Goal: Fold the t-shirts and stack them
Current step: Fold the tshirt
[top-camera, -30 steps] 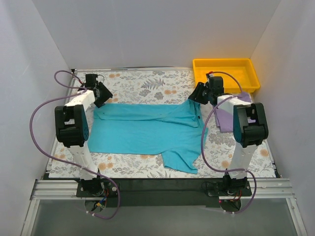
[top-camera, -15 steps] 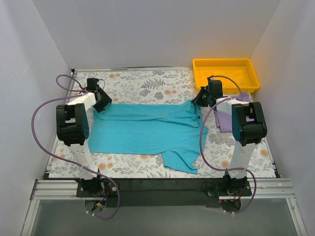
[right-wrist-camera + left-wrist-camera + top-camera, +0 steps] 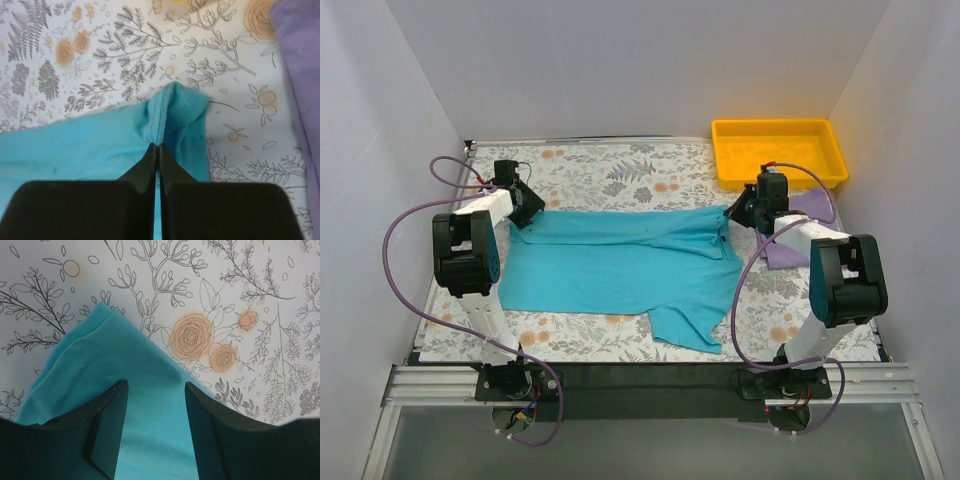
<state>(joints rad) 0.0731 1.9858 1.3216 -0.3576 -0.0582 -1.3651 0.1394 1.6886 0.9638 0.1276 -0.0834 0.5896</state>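
Now | left claw (image 3: 155,385) released over teal t-shirt (image 3: 610,265) | right claw (image 3: 156,146) pinching it | lavender t-shirt (image 3: 780,252) half-hidden

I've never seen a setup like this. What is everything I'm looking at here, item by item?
teal t-shirt: one, teal, spread across the middle
tray: one, yellow, far right corner, nothing in it
lavender t-shirt: one, pale purple, at the right, just in front of the tray
table cover: one, white with a flower print, under everything
arms: two, white and black with teal joints, at the near edge
cables: two, purple, one looping off each arm
left hand: one, black, open over the teal t-shirt's far left corner
right hand: one, black, shut, pinching the teal t-shirt's far right edge
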